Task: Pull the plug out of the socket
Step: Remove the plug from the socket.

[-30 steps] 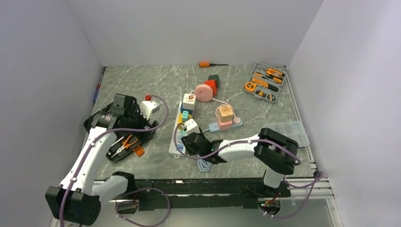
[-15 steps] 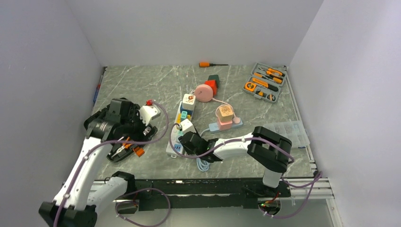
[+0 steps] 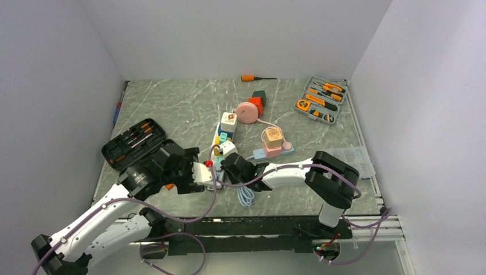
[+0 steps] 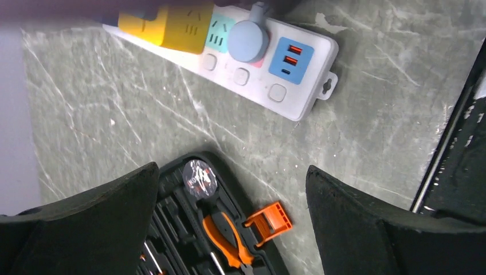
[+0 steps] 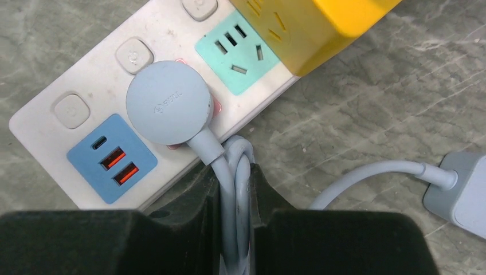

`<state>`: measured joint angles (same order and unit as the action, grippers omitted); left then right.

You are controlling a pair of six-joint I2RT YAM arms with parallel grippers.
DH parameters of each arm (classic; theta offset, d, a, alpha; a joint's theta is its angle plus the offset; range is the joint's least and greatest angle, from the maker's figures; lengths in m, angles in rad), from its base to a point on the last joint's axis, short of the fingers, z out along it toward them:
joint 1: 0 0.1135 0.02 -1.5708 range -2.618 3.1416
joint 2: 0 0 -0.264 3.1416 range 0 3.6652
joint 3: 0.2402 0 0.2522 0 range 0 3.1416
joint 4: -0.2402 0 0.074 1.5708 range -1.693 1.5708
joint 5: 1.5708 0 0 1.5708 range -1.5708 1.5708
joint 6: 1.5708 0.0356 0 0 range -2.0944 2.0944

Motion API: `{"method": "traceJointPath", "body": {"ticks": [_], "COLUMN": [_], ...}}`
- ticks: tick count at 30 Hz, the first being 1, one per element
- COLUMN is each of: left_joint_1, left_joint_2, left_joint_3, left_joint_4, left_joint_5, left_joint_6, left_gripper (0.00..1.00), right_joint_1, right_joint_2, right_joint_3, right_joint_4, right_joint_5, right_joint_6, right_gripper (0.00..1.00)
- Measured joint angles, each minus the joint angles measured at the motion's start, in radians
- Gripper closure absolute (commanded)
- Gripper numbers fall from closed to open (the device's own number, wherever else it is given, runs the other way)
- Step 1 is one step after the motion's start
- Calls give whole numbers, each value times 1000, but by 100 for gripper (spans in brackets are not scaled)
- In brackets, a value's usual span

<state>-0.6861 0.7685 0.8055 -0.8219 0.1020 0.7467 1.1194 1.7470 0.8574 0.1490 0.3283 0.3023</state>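
Two cable strands (image 5: 236, 172) in the right claw (image 5: 234, 195), just below plug (image 5: 169, 103).

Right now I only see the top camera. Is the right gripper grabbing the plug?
Observer: No. The right gripper pinches the cable just below the round plug.
Operator: Is the plug out?
Observer: No, it sits flat in the strip, next to the USB ports.
Operator: And the other arm?
Observer: The left gripper is wide open, holding nothing, over the tool case.
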Motion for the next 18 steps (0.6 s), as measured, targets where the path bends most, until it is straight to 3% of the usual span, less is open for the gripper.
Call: {"method": "traceJointPath", "body": {"ticks": [10, 18], "left_joint_1": [-276, -367], "left_joint_2": [-193, -245], "left_joint_3": [-259, -364], "left_joint_4": [196, 267], "left_joint_5": [-132, -198], "left_joint_6": [106, 137], "left_gripper": [1, 1], "right_joint_1": [-90, -104], "right_joint_2": [-101, -113], "right_joint_3": [3, 24], "right_joint_4": [-37, -47], "right_joint_5": [-209, -280], "right_joint_6": [58, 68], "right_gripper": [100, 100]}}
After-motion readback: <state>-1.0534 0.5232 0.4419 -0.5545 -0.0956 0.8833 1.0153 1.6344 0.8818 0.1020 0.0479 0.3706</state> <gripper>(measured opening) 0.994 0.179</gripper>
